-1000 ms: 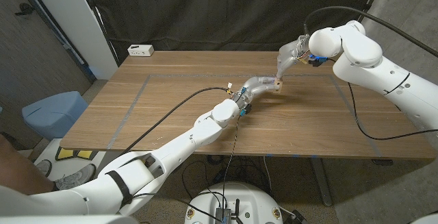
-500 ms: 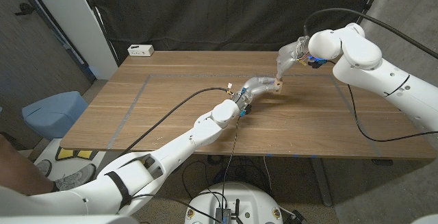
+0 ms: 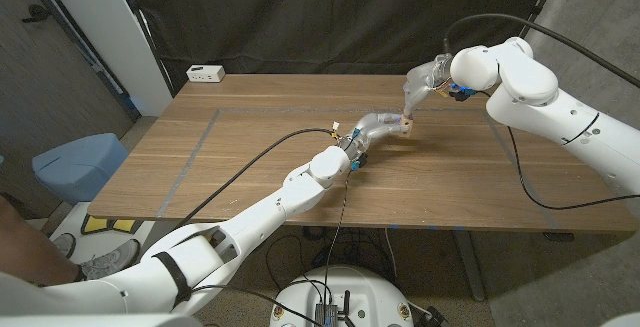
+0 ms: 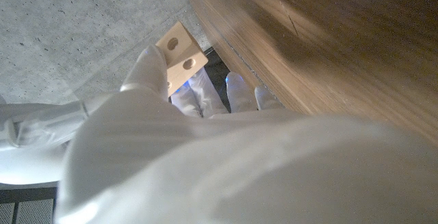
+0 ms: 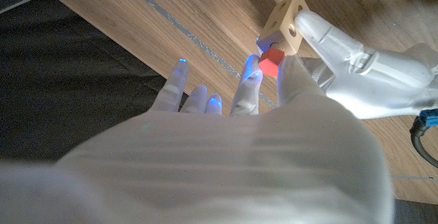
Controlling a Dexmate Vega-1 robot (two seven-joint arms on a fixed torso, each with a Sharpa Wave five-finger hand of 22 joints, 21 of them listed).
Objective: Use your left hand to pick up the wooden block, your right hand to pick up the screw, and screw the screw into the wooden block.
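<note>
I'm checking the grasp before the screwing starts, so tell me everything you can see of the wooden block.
The wooden block is a small, pale, light-wood cube with round holes in its faces; two show on one face in the left wrist view. The left robot hand holds it up, tilted, over the table's far middle. The right robot hand holds a red screw against it.

In the head view the screw cannot be made out between the right hand [image 3: 418,91] and the wooden block [image 3: 406,123], while in the right wrist view only its red head [image 5: 271,61] is seen, the shaft being hidden by the block.
</note>
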